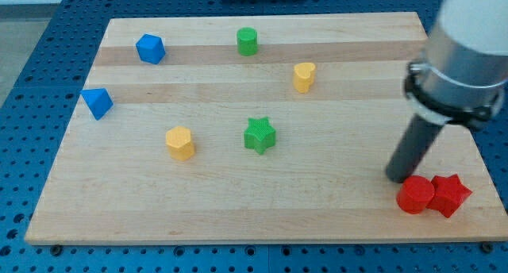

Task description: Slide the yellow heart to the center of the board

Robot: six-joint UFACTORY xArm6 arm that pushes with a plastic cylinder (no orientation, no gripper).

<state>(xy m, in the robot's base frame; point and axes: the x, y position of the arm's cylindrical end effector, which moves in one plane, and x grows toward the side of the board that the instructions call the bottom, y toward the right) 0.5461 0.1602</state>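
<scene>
Tip near board's bottom-right corner, just beside red cylinder (touching red star). Yellow heart toward top edge; green star mid-board, well apart from tip.

The board is pale wood with visible grain in lengthwise strips and a smooth, matt finish. The yellow heart, green star and red star look like matt plastic with finely ribbed sides. The rod is dark and dull.
</scene>
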